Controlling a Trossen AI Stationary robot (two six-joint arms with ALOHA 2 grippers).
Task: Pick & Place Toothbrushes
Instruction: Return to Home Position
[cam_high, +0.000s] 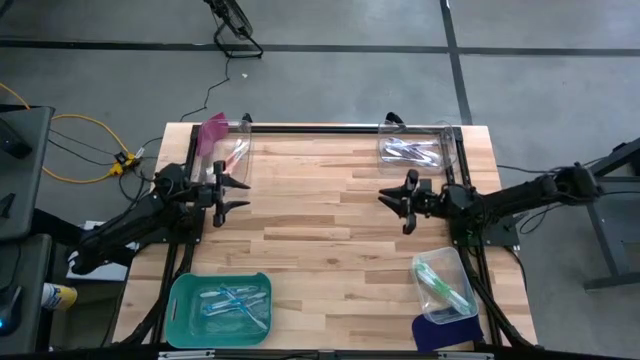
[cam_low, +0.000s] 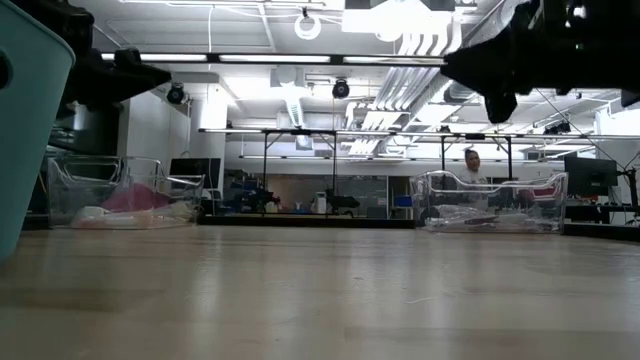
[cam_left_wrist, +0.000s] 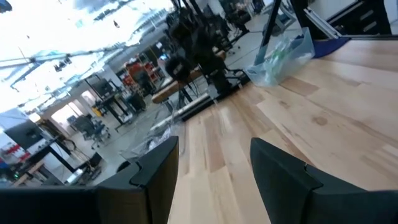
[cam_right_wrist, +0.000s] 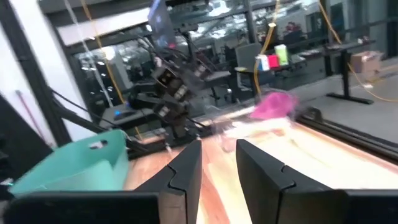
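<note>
Teal bin (cam_low: 28, 110) sits closest, at the near-L corner of the worktop (cam_high: 320, 240), w/ the teal-blue brushes (cam_high: 235, 300) lying flat inside. White bin (cam_high: 420, 265) is at the near-R corner and holds the green ones. Its blue lid (cam_high: 447, 332) lies off, just beside it, prob. so drops can go in from above.

Mid-depth, L tool (cam_high: 240, 194) hangs over the L edge and R tool (cam_high: 392, 200) over the R side. They face each other, well apart, w/ bare wood btwn them. L tool is part open. R tool has a narrower gap. Neither carries anything, which fits a rest pose w/ nothing left to grip. Both hang above the wood and away from all four bins, so prob. parked out of the way.

At the far-L corner, the pink-lid bin (cam_high: 244, 140) has the pink brushes. At the far-R corner, the clear bin (cam_high: 448, 140) has the purple ones. That gives one colour per bin and one bin per corner, so each arm has two in reach. I see no loose brush on the wood, so the sort looks done.

Beyond the worktop, a person (cam_low: 470, 160) is in the room behind.
</note>
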